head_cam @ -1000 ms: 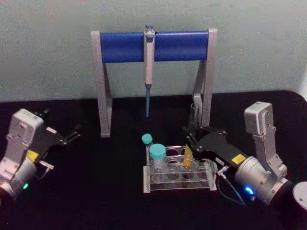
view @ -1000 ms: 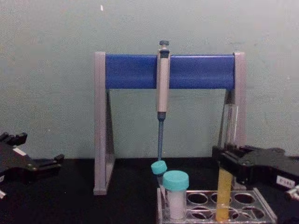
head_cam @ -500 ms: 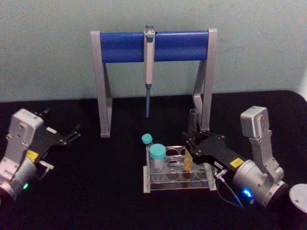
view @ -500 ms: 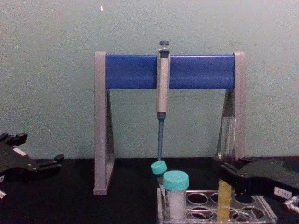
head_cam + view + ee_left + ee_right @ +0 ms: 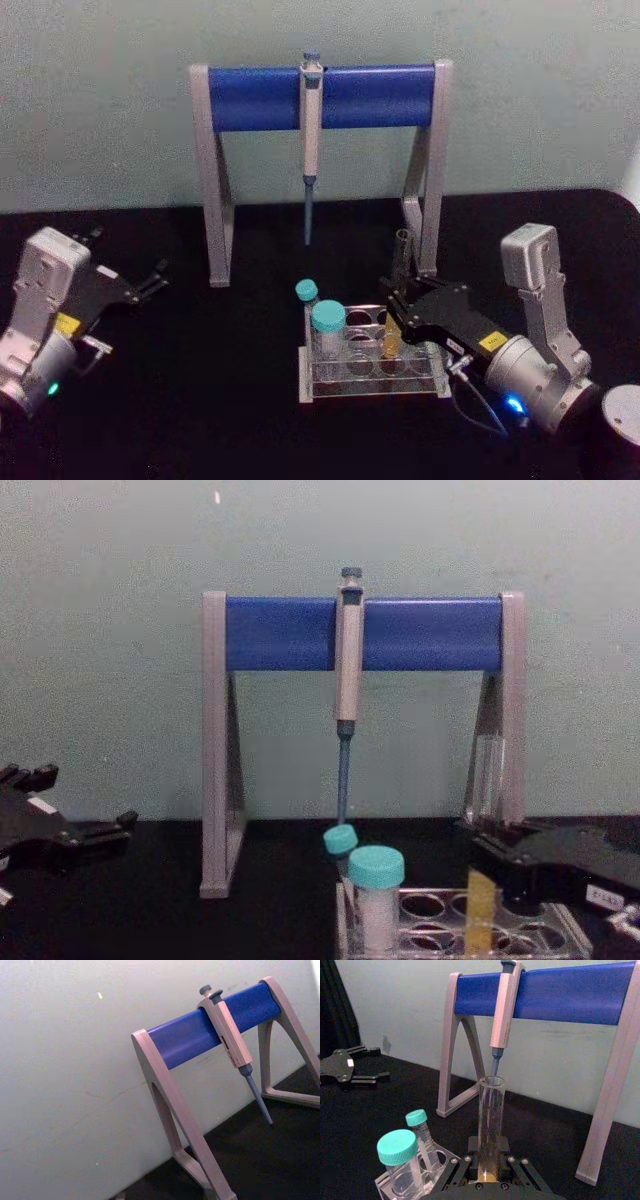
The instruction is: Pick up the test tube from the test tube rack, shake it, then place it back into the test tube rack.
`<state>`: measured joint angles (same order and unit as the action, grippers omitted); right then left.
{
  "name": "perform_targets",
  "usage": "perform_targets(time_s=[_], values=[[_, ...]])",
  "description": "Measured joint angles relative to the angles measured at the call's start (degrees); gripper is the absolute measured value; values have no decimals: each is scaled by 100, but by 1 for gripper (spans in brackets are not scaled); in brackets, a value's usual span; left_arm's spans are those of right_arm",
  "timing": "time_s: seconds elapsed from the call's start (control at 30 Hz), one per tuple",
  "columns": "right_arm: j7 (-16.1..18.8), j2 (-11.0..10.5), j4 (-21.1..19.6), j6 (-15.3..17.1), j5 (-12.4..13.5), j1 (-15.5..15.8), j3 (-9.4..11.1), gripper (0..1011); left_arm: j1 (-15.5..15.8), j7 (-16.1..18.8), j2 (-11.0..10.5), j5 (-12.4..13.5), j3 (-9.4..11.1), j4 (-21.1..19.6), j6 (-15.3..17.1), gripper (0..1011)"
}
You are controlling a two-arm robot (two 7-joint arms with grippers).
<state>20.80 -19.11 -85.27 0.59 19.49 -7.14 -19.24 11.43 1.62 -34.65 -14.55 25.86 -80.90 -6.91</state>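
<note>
**Right hand** (image 5: 396,306): over the right half of the test tube rack (image 5: 370,386), fingers (image 5: 513,1160) closed narrow around the test tube (image 5: 399,290), gripping just above the yellow-orange liquid. In the right wrist view the clear glass rises straight up from between the fingers.

**Test tube:** upright, with its lower end down in a rack hole. In the chest view the liquid column rises a little above the rack's top. I cannot tell whether the hole is in the front or back row. The open mouth stands in front of the right leg of the pipette stand (image 5: 260,98).

**Left hand** (image 5: 152,280): parked well to the left over the black tabletop (image 5: 220,400), fingers spread and empty.

**Other items:** two teal-capped tubes (image 5: 328,318) stand at the left end of the rack, and the pipette (image 5: 311,120) hangs on the stand.

**Progress (judgement):** the tube is seated in the rack and gripped. That fits either the first grasp or the return after shaking, and the stills do not settle which.
- If this is the first grasp, then the lift, the shake and the re-seat are all left.
- If this is the return, then only letting go and backing the hand clear of the glass is left.
</note>
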Motion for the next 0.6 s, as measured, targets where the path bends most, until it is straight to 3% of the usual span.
perform_targets(time_s=[0.3,0.6], values=[[-1,-2,-1,3,-1,4,1,233,0,0,0,0,0,0,0,1010],[-1,-7,1,20,-10,6,1,491,0,0,0,0,0,0,0,1010]])
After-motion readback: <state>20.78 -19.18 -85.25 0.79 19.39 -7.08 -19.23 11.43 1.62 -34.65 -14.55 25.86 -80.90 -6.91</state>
